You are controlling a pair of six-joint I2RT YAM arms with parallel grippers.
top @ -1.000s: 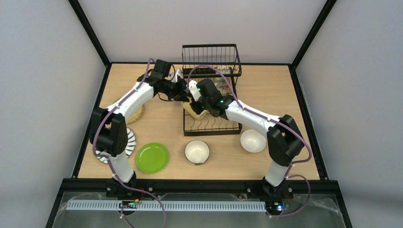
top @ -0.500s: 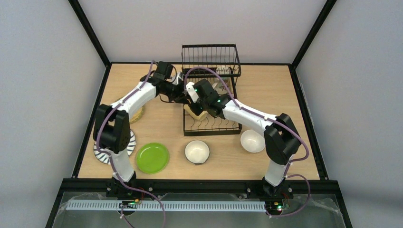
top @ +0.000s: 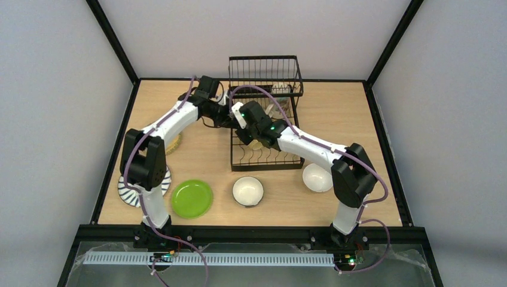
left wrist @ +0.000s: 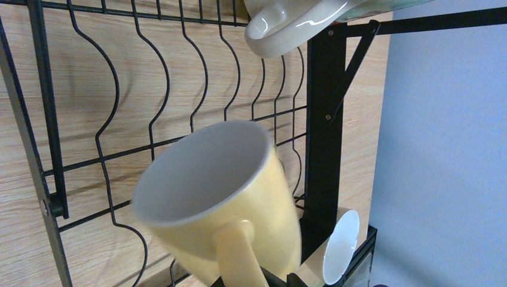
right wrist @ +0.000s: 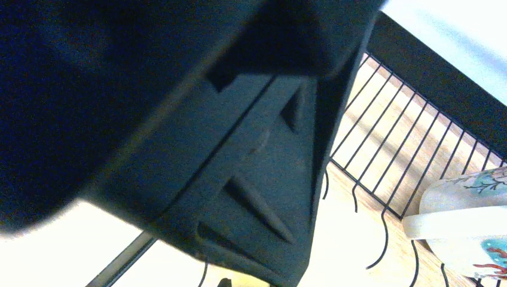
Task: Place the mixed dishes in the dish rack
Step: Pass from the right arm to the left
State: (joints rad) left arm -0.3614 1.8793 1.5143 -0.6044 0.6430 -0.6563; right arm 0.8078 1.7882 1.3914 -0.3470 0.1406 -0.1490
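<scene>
The pale yellow mug fills the left wrist view, tilted, its handle running down between my left gripper's black fingers, which are closing on it. It hangs over the black wire dish rack's slotted base; from the top only a sliver of the mug shows under my right arm. My left gripper and right gripper meet at the rack's left side. The right wrist view is blocked by a dark body, so its jaws are hidden.
A patterned cup sits in the rack's upright basket. On the table lie the lime green plate, striped plate, tan plate, a dark-outside bowl and a white bowl.
The left wrist has dropped slightly over the rack. The mug has slipped further under the right arm, so less of it shows from above.
</scene>
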